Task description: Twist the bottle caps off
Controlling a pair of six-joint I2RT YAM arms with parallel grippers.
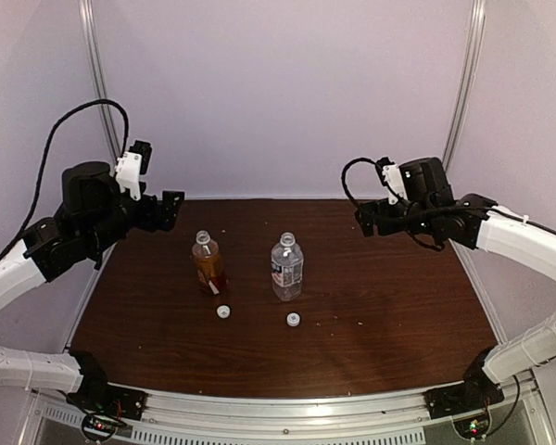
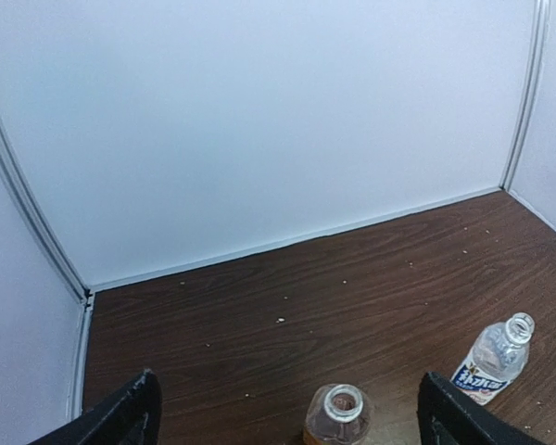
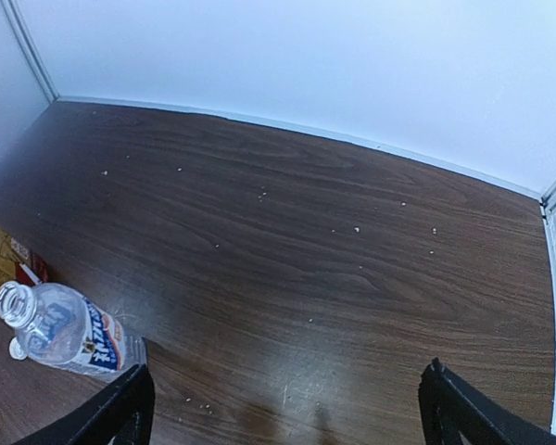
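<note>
Left cap point(image 1: 223, 311) and right cap point(image 1: 293, 320) lie just nearside of the open-necked amber bottle point(image 1: 208, 264) and clear bottle point(image 1: 286, 269); unscrewing looks done. Left gripper point(image 1: 171, 209) and right gripper point(image 1: 363, 221) gape wide, empty.

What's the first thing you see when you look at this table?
Two open bottles stand in the middle of the table: the amber bottle left, the clear bottle right. The left cap and right cap lie just in front of them. The left arm and right arm are raised at the sides.
</note>
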